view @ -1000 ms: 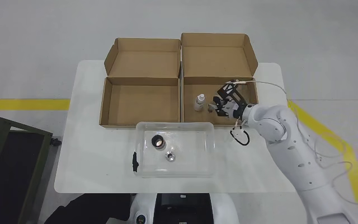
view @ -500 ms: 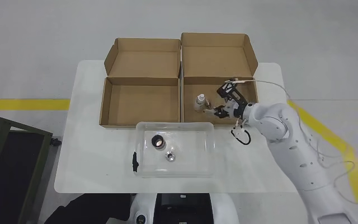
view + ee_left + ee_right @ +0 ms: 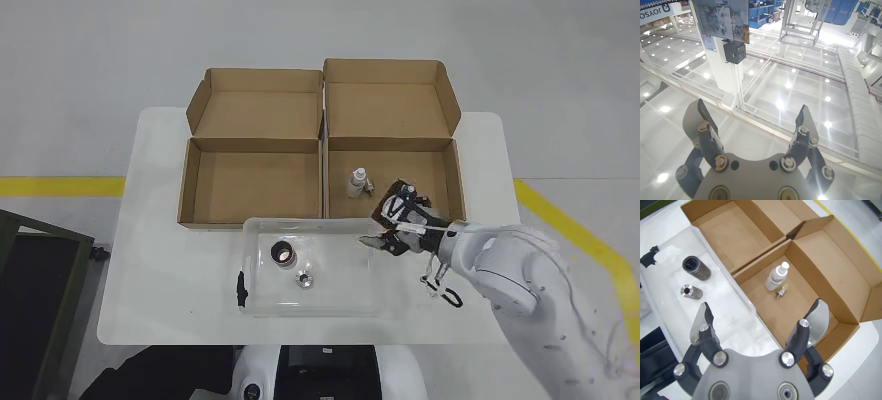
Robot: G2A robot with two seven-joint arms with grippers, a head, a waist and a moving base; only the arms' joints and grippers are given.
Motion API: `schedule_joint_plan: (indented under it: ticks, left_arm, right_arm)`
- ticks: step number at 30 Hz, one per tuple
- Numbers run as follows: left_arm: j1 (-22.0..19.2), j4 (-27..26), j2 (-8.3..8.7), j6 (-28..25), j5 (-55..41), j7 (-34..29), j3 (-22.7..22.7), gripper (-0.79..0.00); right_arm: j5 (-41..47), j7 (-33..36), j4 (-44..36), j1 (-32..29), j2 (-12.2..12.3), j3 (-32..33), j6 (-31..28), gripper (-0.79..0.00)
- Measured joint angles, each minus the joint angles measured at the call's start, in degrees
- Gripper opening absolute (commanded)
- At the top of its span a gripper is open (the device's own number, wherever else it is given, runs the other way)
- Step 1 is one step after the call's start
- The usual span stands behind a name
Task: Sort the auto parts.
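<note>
The right gripper, fingers spread and empty, has swung from the brown cardboard box to the 2 o'clock corner of the clear plastic tray, so the next pick looks likely. The dark cylindrical bearing and silver steel sleeve lie at its 8 o'clock, clear of the rims. The left gripper is spread too.

Dark bearing sleeve: metal cylinder with its open end showing, in the clear tray, well beyond the right gripper's fingers.
Silver bushing: shorter cylinder in the same tray, nearer those fingers.
White spray bottle: in the right cardboard box, ahead between the fingers.
Small threaded fitting: just beside the bottle, on the finger side.
</note>
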Motion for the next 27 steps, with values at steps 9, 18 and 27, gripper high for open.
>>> schedule_joint_plan:
  ticks: [9, 18, 27]
  left_arm:
    - [0.0, 0.0, 0.0, 0.0, 0.0, 0.0, 0.0, 0.0]
    - [0.0, 0.0, 0.0, 0.0, 0.0, 0.0, 0.0, 0.0]
    - [0.0, 0.0, 0.0, 0.0, 0.0, 0.0, 0.0, 0.0]
  right_arm:
    - [-6.6, 1.4, -4.4, -0.2, -0.7, -9.9, -0.9, 0.0]
    - [-7.1, 1.7, 2.9, 6.5, -3.0, -20.7, -0.5, 0.0]
    - [-7.2, 2.7, 8.7, 11.8, -5.3, -27.8, 1.2, 0.0]
